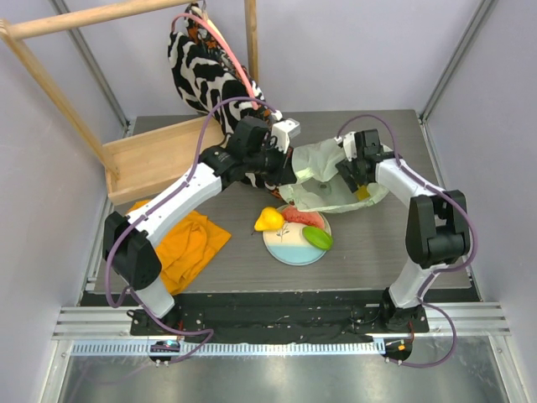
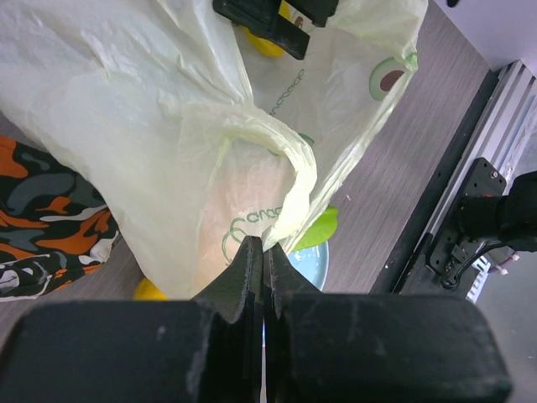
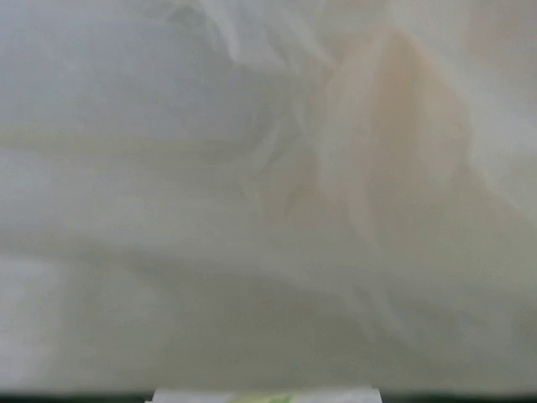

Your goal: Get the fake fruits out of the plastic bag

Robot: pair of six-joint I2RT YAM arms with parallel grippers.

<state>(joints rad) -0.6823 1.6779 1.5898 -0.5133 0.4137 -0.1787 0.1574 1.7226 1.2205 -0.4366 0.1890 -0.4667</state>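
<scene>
The pale-green plastic bag [image 1: 323,172] lies at the middle back of the table. My left gripper [image 1: 285,161] is shut on its rim [image 2: 285,201] and holds it up. My right gripper [image 1: 359,183] reaches into the bag's mouth, and in the left wrist view its fingers [image 2: 260,29] stand apart over a yellow fruit [image 2: 262,44]. The right wrist view shows only blurred bag film [image 3: 268,201]. On the round plate [image 1: 289,252] lie a yellow pear [image 1: 268,220], a red watermelon slice [image 1: 302,217] and a green oval [image 1: 317,238].
A zebra-patterned cloth bag [image 1: 205,67] hangs from the wooden frame [image 1: 50,84] at the back. A wooden tray [image 1: 159,159] stands at the back left. An orange cloth [image 1: 189,243] lies front left. A camouflage-patterned cloth [image 2: 50,201] lies under the left arm.
</scene>
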